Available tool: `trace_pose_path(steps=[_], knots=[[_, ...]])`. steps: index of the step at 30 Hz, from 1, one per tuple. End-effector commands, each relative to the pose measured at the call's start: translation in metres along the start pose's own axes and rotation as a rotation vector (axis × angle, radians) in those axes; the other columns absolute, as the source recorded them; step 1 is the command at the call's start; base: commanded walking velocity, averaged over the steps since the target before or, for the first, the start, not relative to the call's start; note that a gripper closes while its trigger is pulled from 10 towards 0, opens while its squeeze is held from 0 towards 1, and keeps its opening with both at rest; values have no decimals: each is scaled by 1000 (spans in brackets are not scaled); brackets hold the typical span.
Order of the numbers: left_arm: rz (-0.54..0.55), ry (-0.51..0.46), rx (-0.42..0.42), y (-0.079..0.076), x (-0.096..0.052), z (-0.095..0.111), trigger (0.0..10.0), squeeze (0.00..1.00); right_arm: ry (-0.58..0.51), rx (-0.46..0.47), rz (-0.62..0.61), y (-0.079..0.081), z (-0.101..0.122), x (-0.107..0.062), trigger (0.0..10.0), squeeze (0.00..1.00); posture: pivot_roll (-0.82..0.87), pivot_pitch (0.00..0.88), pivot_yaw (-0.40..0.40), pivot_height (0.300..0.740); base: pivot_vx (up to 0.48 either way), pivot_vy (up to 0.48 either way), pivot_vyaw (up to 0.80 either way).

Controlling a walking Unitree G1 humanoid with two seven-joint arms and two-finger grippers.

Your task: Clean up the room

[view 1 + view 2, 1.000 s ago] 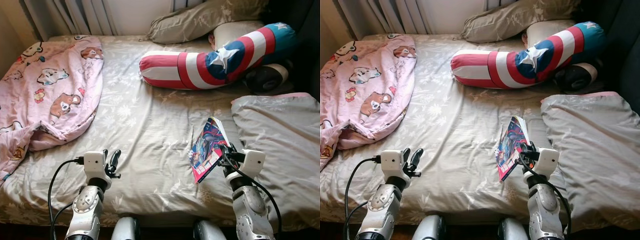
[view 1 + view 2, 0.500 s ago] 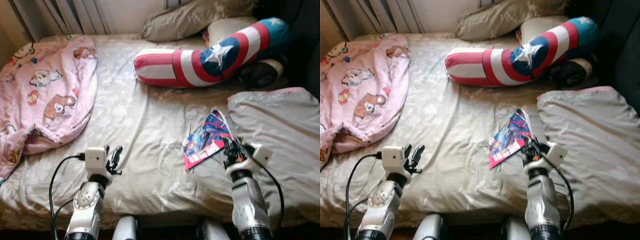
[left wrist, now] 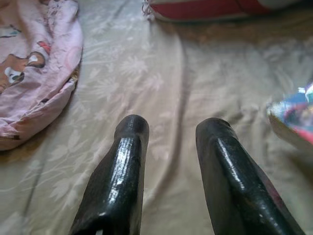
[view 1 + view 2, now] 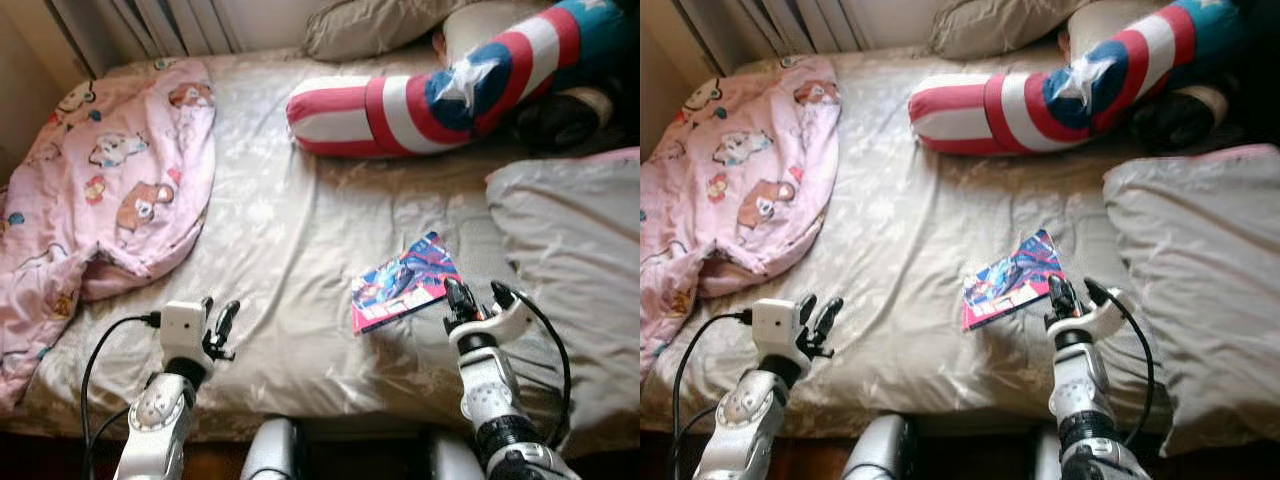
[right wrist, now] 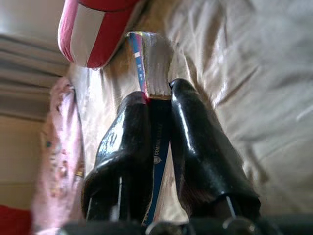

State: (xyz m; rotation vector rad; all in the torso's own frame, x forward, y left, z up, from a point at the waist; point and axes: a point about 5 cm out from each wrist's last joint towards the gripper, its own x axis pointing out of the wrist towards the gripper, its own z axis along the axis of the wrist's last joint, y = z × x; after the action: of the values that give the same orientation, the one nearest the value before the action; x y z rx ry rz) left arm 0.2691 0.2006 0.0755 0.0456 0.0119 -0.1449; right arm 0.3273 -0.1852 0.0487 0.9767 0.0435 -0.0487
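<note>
Here's the bed (image 4: pixel 300 230) under its pale floral sheet, taking up nearly everything before the robot; at ten o'clock a pink blanket (image 4: pixel 110 190) printed with cartoon animals lies bunched along the edge; at one o'clock a long red, white and blue bolster (image 4: pixel 440 95) with a white star stretches across, a beige pillow (image 4: pixel 370 25) just behind it at twelve; at three o'clock a grey blanket (image 4: pixel 570 240) sprawls toward the near corner. And the comic book (image 4: pixel 405 293) is held above the sheet at about five o'clock, bright cover up, just beside the grey blanket; the right gripper (image 4: pixel 470 298) is at its near right corner, and the right wrist view shows the two black fingers (image 5: pixel 195 137) close on either side of the book's edge, pages sandwiched between them, clamped onto it. Over at seven o'clock the left gripper (image 4: pixel 222 320) hovers above bare sheet, its fingers (image 3: pixel 122 166) apart with a plain gap, grasping nothing.
</note>
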Motion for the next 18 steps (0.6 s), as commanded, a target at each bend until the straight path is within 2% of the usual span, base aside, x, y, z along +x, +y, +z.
trace_pose_path(steps=[1,2,5,7,8,9,11,13,18], knots=[[-7,28,27,5,-6,-1,10000,0,-9,41,31,6,0,4,10000,0,179,259,166,645,0,0,0],[-3,39,35,7,-10,-1,10000,0,-8,12,8,4,0,4,10000,0,188,268,176,645,0,0,0],[-4,61,33,8,-19,-3,10000,0,-21,17,-47,-6,2,0,10000,0,198,288,189,645,0,0,0],[-9,77,33,7,-26,-4,10000,0,-24,0,-151,-21,4,-7,10000,0,203,303,197,645,0,0,0],[-9,77,33,7,-26,-4,10000,0,-24,0,-151,-21,4,-7,10000,0,203,303,197,645,0,0,0],[-12,90,34,6,-30,-5,10000,0,-33,-27,-242,-32,6,-13,10000,0,205,312,201,645,0,0,0],[-13,95,35,6,-32,-5,10000,0,-36,-26,-278,-38,6,-16,10000,0,206,314,202,645,0,0,0],[-15,110,34,5,-36,-4,10000,0,-42,-9,-359,-52,6,-26,10000,0,219,321,206,645,0,0,0],[-15,126,36,6,-39,-2,10000,0,-30,-19,-422,-63,4,-35,10000,0,221,325,211,645,0,0,0]])
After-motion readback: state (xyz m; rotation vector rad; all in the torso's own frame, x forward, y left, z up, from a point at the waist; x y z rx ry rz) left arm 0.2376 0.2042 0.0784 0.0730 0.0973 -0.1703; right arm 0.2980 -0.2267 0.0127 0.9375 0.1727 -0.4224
